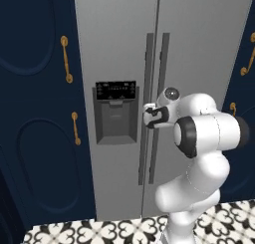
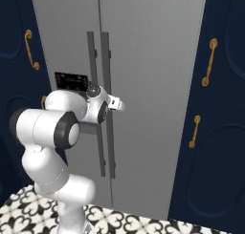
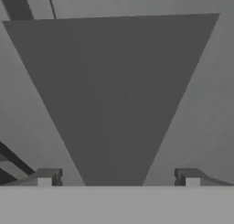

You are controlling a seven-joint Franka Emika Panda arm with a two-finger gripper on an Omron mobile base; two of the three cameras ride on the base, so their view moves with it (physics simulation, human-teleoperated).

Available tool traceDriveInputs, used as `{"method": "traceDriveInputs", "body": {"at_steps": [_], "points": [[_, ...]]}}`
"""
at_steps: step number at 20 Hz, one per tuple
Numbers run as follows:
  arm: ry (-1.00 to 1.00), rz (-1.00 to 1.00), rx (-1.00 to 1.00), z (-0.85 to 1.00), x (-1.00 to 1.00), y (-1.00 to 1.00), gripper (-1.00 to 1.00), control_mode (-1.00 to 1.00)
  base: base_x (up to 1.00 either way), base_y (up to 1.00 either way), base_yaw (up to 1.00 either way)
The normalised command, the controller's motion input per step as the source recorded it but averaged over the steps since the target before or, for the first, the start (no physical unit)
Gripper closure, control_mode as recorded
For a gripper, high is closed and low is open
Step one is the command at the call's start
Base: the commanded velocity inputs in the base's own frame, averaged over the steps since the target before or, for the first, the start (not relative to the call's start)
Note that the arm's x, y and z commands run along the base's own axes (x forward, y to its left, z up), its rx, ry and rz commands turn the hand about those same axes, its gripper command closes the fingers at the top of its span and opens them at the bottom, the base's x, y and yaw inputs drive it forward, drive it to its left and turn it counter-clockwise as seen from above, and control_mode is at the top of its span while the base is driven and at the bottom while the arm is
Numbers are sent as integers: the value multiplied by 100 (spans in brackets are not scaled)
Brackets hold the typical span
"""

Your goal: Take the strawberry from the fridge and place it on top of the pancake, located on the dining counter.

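Two long vertical handles (image 1: 156,108) meet at the closed fridge (image 1: 199,49) seam; our gripper (image 3: 119,177), fingers spread, straddles the right one lengthwise.

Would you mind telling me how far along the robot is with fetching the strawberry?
Nothing looks done yet: both doors of the fridge are closed. In hand is the approach; the gripper, fingers spread and empty, sits by the right door's handle. Opening the fridge, taking the strawberry and carrying it to the pancake all remain.
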Motion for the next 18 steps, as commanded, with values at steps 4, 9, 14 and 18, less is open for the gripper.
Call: {"method": "traceDriveInputs", "body": {"at_steps": [4, 9, 14, 18], "points": [[-7, 0, 0, -52, 36, -1, 100, -100, 0, 0, 0], [-4, -4, -5, -52, 5, -41, 100, -100, 0, 0, 0], [6, -7, -1, -18, -27, -96, 100, -100, 0, 0, 0], [0, -2, 0, -2, -59, -100, 100, -100, 0, 0, 0]]}}
